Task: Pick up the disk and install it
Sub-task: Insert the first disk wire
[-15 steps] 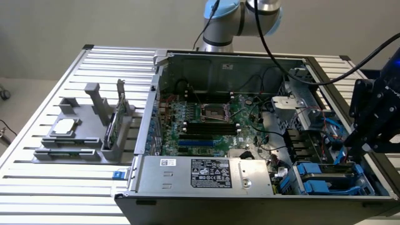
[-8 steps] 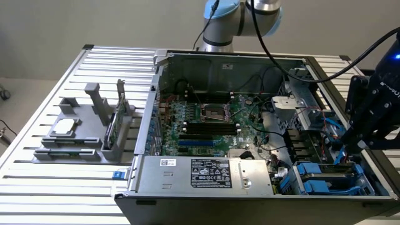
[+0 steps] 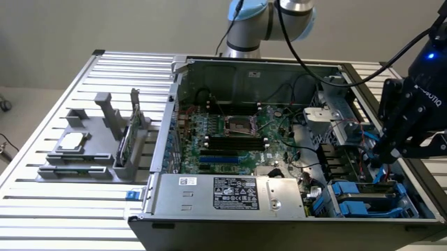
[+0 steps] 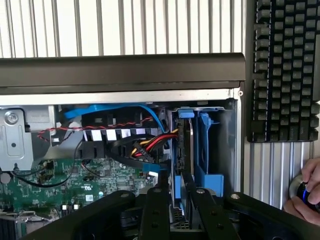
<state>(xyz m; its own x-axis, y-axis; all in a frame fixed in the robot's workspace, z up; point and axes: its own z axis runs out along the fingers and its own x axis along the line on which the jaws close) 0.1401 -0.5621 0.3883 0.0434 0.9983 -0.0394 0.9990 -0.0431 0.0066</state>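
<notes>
While the gripper [image 4: 182, 210] hangs over the drive bay [image 3: 370, 201] at the exterior view's right of the open computer case [image 3: 209, 219], we've got its fingers [image 4: 159, 212] part open and clear of the disk [image 4: 186, 150], blue rails and all. It stands on edge, down in the bay; seating looks finished.

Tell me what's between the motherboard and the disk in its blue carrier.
A bundle of red, yellow and black cables fills the stretch between the motherboard and the disk. This shows in the wrist view.
</notes>
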